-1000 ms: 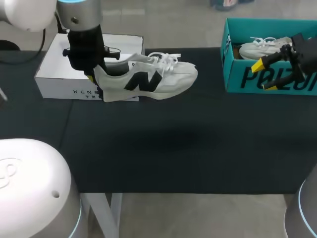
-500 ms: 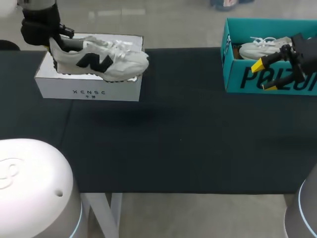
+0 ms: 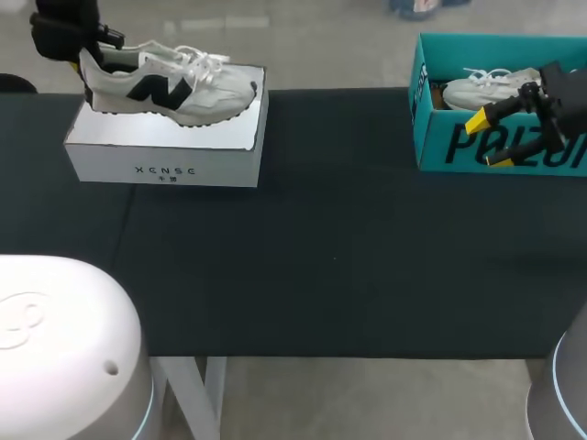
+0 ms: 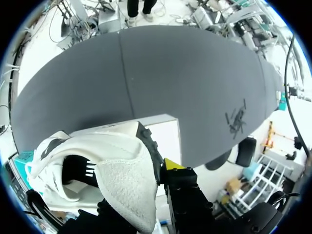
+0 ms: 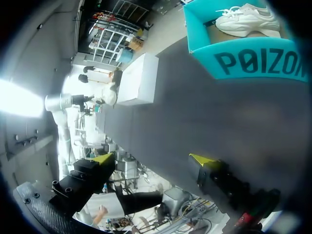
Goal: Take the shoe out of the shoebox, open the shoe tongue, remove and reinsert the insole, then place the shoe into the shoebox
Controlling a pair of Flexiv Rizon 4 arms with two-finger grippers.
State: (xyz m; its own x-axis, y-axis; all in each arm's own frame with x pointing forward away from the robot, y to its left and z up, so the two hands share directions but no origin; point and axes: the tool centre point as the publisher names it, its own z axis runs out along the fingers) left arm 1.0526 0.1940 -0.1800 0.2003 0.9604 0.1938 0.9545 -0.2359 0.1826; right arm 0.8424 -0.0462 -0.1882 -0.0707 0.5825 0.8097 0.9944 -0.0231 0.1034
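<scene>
Left gripper clasped the shoe by its heel over the shoebox at 10 o'clock. A tilted release could snag the toe on the 3 o'clock wall. Right gripper gaped empty.

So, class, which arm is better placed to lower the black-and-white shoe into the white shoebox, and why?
Left. The left gripper grips the shoe by its heel right over the white shoebox. The right gripper is open, empty, across the table beside the teal box.
</scene>
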